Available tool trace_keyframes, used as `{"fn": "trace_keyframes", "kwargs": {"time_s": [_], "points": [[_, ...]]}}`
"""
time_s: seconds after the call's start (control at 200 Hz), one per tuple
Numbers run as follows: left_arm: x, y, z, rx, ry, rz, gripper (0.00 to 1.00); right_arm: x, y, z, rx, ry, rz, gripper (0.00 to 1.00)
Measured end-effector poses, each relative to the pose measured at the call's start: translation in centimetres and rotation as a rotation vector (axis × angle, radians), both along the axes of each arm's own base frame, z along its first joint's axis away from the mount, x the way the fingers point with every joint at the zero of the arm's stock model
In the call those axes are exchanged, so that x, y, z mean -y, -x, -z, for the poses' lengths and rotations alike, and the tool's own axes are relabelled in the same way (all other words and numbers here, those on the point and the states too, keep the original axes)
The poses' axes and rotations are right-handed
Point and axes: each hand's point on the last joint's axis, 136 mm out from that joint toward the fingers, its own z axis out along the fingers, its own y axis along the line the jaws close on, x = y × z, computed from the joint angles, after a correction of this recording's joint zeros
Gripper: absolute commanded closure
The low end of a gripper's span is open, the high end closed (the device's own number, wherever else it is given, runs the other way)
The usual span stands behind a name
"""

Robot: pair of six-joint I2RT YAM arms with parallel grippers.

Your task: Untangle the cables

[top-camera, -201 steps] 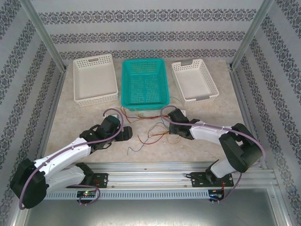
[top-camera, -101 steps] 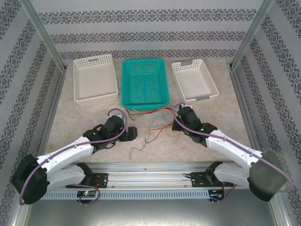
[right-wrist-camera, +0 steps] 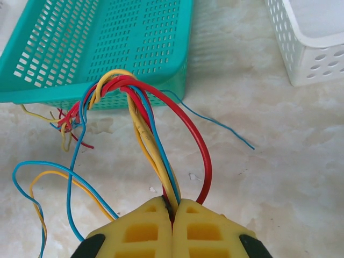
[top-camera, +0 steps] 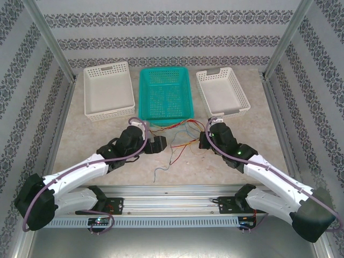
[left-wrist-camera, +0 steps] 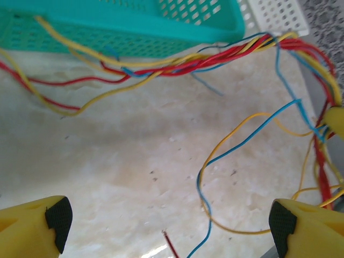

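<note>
The cables [top-camera: 181,135] are thin red, yellow and blue wires tangled on the table in front of the teal basket [top-camera: 164,70]. My right gripper [top-camera: 203,141] is shut on one end of the cables [right-wrist-camera: 144,115], which rise as a twisted bundle from between its yellow fingers [right-wrist-camera: 145,226] toward the basket's wall [right-wrist-camera: 134,94]. My left gripper [top-camera: 159,144] is open, just left of the tangle. Between its fingertips [left-wrist-camera: 54,219] lies bare table crossed by a blue and a yellow loop [left-wrist-camera: 236,145]. The twisted bundle [left-wrist-camera: 215,56] runs along the basket ahead of it.
A white basket [top-camera: 109,113] stands at the back left and another [top-camera: 231,111] at the back right, on either side of the teal one. A loose grey-blue wire end [top-camera: 159,173] trails toward the front edge. Metal frame posts stand at the table's sides.
My left gripper has moved forward and right, up to the tangle. My right arm has lifted its gripper, and the cables are drawn out into a tighter bundle along the basket.
</note>
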Motion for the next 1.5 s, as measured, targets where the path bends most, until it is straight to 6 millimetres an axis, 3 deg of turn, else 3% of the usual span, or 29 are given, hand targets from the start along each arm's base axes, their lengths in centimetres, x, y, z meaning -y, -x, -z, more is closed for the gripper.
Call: {"fn": "trace_keyframes", "kwargs": {"time_s": [0.355, 0.515, 1.499], "points": [[1.0, -1.1, -3.7, 0.064, 0.080, -0.008, 0.04, -0.6, 0.7, -2.5, 0.083, -0.048, -0.067, 1.00], [2.1, -1.8, -4.4, 0.053, 0.109, 0.001, 0.04, -0.9, 0.7, -2.7, 0.098, -0.055, -0.093, 1.00], [6.1, -5.8, -1.6, 0.015, 0.000, 0.072, 0.07, -2.5, 2.2, -4.5, 0.166, -0.086, -0.224, 1.00]]}}
